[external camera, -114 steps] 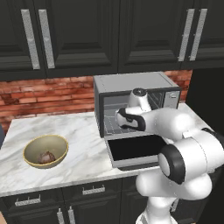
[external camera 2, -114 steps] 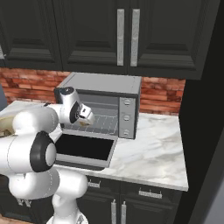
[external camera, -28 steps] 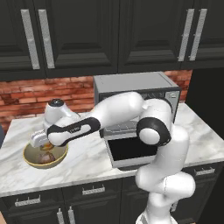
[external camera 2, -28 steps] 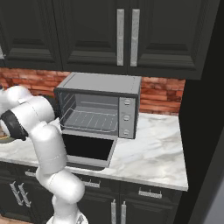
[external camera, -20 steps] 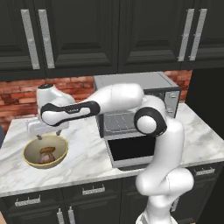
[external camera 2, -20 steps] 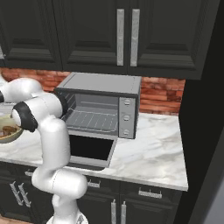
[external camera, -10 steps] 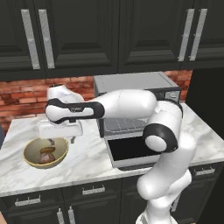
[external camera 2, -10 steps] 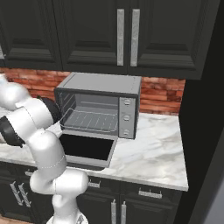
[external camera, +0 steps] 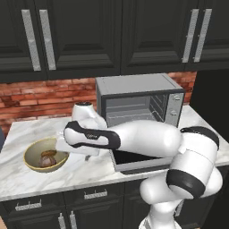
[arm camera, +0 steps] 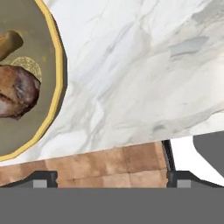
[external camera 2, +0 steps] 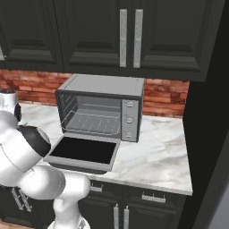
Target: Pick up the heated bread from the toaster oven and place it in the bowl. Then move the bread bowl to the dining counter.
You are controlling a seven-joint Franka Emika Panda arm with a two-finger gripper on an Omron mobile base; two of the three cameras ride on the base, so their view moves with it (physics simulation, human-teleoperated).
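The tan-yellow bowl [external camera: 32, 153] [arm camera: 56, 83] sits on the marble worktop, left of the toaster oven [external camera: 134, 91] [external camera 2: 100, 87]. Inside it lies a dark brown-grey lumpy piece [external camera: 46, 160] [arm camera: 15, 92]. A golden-brown piece [arm camera: 8, 43], which looks like the heated bread, is cut off at the hand view's left edge. My gripper [external camera: 66, 149] [arm camera: 112, 177] hangs just right of the bowl's rim, above bare marble, open with nothing between its fingertips [arm camera: 46, 177]. The oven's door [external camera 2: 82, 151] is dropped open and its wire rack [external camera 2: 96, 123] is bare.
The marble worktop [external camera: 27, 179] [external camera 2: 156, 152] runs under dark upper cabinets [external camera: 80, 36], with a red brick backsplash [external camera: 31, 100] behind. My own arm [external camera: 143, 136] stretches across the front of the oven's open door.
The arm carried the hand from the oven to the bowl, then lifted off it. In the last half second the hand has shifted right, from over the bowl to beside its rim.
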